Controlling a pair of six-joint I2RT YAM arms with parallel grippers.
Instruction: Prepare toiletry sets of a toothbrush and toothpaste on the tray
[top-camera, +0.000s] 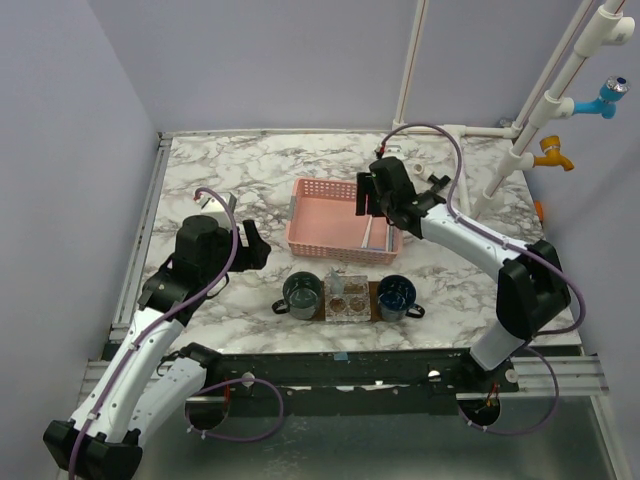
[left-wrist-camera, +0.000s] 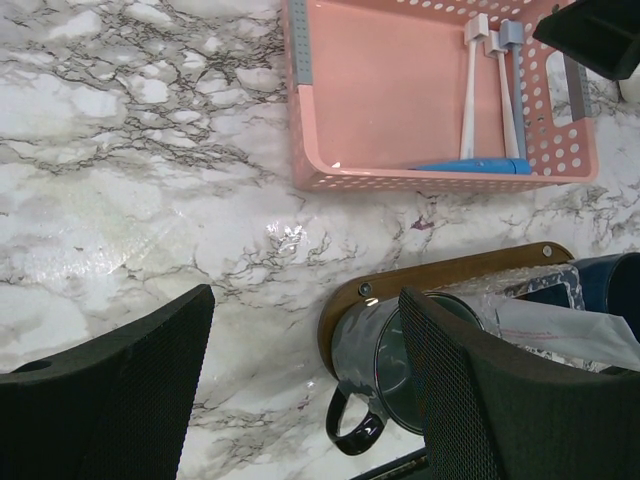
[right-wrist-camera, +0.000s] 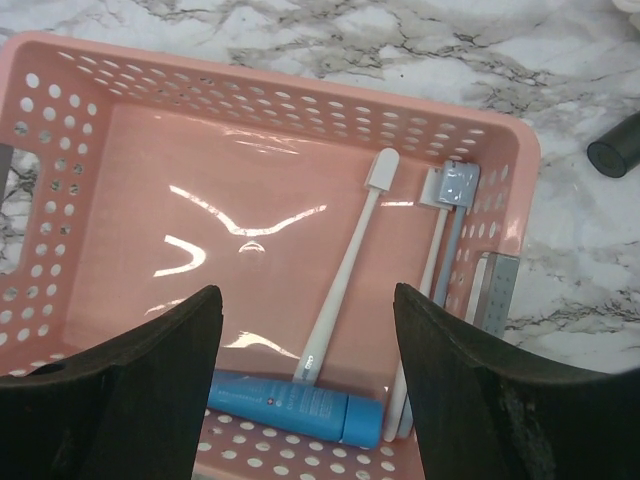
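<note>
Top external view: the pink basket (top-camera: 338, 214) sits mid-worktop (top-camera: 220, 180). The right gripper (top-camera: 372, 200) hangs over the basket's right side. The left gripper (top-camera: 255, 245) is to the left of the basket, above bare marble. The tray (top-camera: 374, 303) lies near of the basket, carrying a dark cup (top-camera: 301, 293) at its left end, a clear pack (top-camera: 346, 296) in the middle and a blue cup (top-camera: 396, 296) at its right end.

Left wrist view: left gripper (left-wrist-camera: 300, 395) open, nothing between the fingers (left-wrist-camera: 110, 390). The tray (left-wrist-camera: 450, 272) shows its rounded left end beneath the dark cup (left-wrist-camera: 365, 350).

Right wrist view: right gripper (right-wrist-camera: 305, 300) open and empty above the basket (right-wrist-camera: 150, 160). The toothbrush (right-wrist-camera: 345, 270) lies on the basket floor, tilted, its handle end at a blue tube (right-wrist-camera: 295, 405) along the near wall. Further brushes (right-wrist-camera: 445, 230) lie by the right wall.
</note>
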